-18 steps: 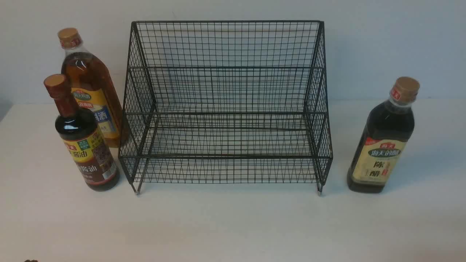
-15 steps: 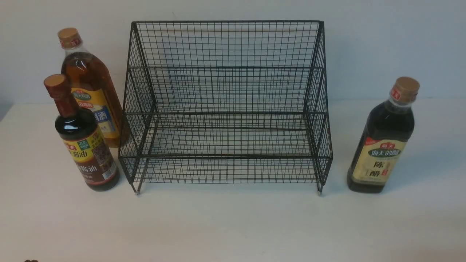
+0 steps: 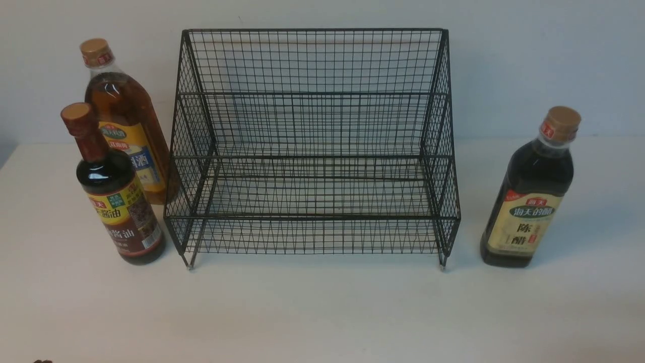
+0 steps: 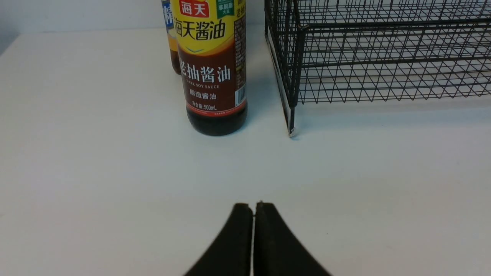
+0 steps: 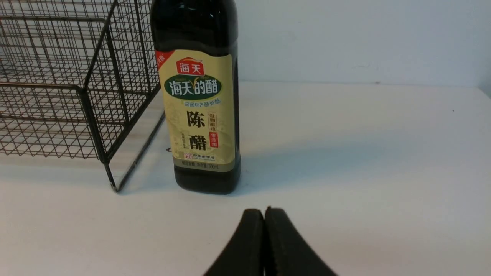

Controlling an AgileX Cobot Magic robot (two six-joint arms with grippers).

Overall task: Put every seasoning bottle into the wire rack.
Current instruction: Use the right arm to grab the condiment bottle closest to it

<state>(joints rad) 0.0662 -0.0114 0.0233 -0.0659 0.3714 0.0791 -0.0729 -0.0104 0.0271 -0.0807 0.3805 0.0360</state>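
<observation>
Seasoning bottle [image 5: 199, 115] stands just ahead of our right claw [image 5: 264, 211], clenched empty like the left claw [image 4: 254, 205]; we open wide, then grip mid-body.

Three bottles are being counted: one amber bottle [image 3: 126, 116], one red-necked dark bottle [image 3: 118, 201], one clear-necked dark bottle [image 3: 529, 201]. That is being tallied as two dark, one amber. One wire rack [image 3: 312, 217] is being counted, with two steps inside it. Two feet [image 3: 189, 266] are being seen at its front corners. One table [image 3: 322, 312] is being counted under everything. Two grippers are being logged: one left gripper [image 4: 254, 207], one right gripper [image 5: 264, 212].
</observation>
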